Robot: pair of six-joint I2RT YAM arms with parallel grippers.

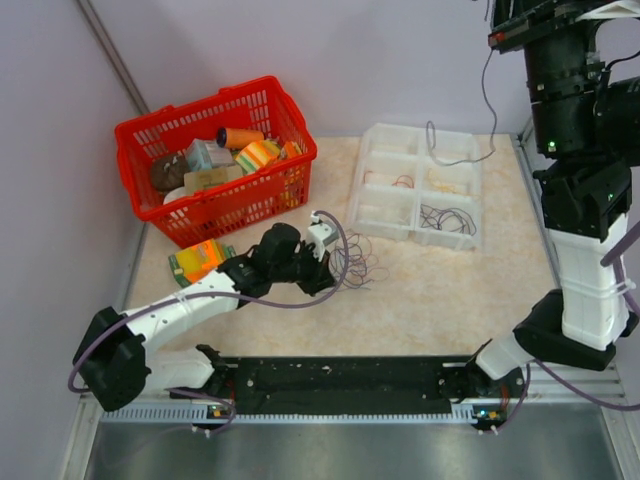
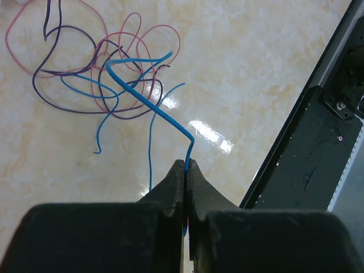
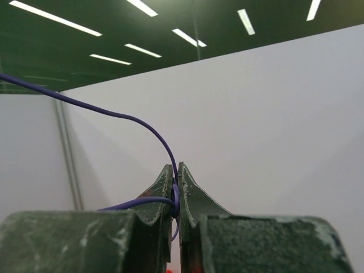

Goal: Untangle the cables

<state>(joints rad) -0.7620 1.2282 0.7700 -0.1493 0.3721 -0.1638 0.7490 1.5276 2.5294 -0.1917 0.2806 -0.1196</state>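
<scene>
1 blue cable [image 2: 149,101] slants up-left from the left gripper [image 2: 186,165] (clamped shut).

The desk [image 1: 450,290] has a glossy, pale beige marbled top. At ten o'clock stands a red plastic basket [image 1: 235,205], and just beside its near wall, towards nine o'clock, lies a small orange and green pack [image 1: 197,260]. A clear tray [image 1: 385,212] divided into compartments sits at one o'clock. Near the middle, a loose tangle of thin cables [image 2: 102,79] lies on the surface, pink, purple and blue loops crossing one another. A black rail [image 1: 340,380] runs along the edge at six o'clock.
</scene>
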